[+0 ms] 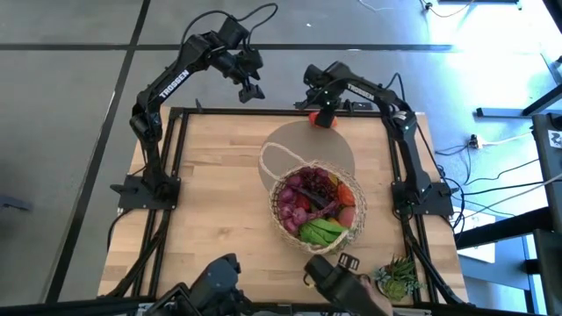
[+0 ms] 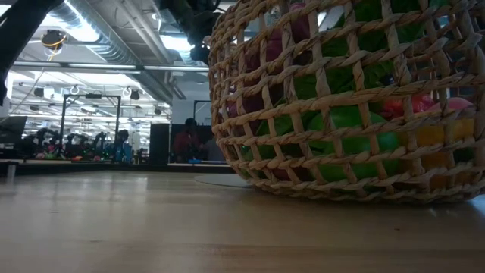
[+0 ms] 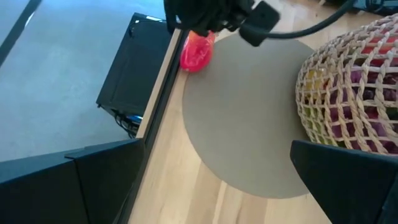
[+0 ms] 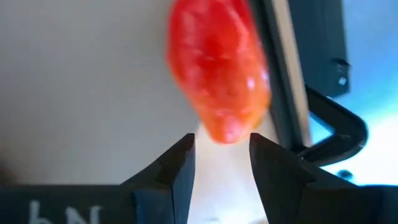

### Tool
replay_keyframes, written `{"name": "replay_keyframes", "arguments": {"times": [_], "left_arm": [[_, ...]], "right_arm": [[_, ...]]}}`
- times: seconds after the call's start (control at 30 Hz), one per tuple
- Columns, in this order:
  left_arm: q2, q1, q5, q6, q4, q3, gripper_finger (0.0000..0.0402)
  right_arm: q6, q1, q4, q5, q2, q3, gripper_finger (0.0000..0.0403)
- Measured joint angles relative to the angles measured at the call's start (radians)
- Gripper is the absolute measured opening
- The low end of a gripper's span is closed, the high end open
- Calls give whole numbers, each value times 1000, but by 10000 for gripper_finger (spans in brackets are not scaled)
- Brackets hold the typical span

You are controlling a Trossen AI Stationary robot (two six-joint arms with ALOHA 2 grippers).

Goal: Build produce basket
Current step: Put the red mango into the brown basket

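Right claw (image 4: 221, 163) half-spread just beside a glossy red-orange chilli (image 4: 217, 68) (not pinching it) at the far tabletop (image 1: 211, 202) edge. Left claw (image 1: 250, 90) spread, raised beyond. Woven wicker basket (image 1: 285, 219) heaped with mixed produce, at the edge of a round grey mat (image 1: 329, 145).

The round tan wicker basket (image 1: 318, 209), upright on the worktop (image 1: 211, 202), brims with purple, red and green produce (image 1: 320, 211), while one red-orange piece (image 1: 325, 118) sits at the far edge.

Right gripper (image 4: 221, 163) low at table's far edge, fingers part-open; left gripper (image 1: 250, 88) raised beyond far edge, fingers wide.
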Motion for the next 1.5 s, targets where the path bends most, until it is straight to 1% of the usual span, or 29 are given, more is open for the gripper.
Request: {"name": "replay_keyframes", "arguments": {"times": [0.07,0.13,0.37,0.57,0.63,0.7,0.77,0.9,1.23,1.37,1.5], "left_arm": [[0,-1,0,-1,0,0,392],[0,-1,0,-17,1,0,392],[0,-1,-24,-43,14,0,392],[0,-1,-118,-53,11,0,392],[0,-4,-124,-70,0,0,392],[1,-6,-120,-13,12,-1,392],[1,-10,-94,46,10,-1,392],[1,-15,-67,73,8,-1,392],[1,-47,-194,55,21,-1,392],[1,-65,-217,55,21,-1,392],[1,-83,-218,55,21,-1,392]], "right_arm": [[1,0,10,38,17,0,147],[0,-1,21,49,27,0,147],[5,2,36,14,32,0,147],[24,3,36,-6,32,0,147],[19,3,36,-14,32,0,147],[19,3,37,-24,32,0,147],[18,3,37,-29,32,0,147],[16,3,38,-32,32,0,147],[23,3,47,-32,32,0,147],[25,3,49,-33,32,0,147],[27,3,50,-33,32,0,147]]}}
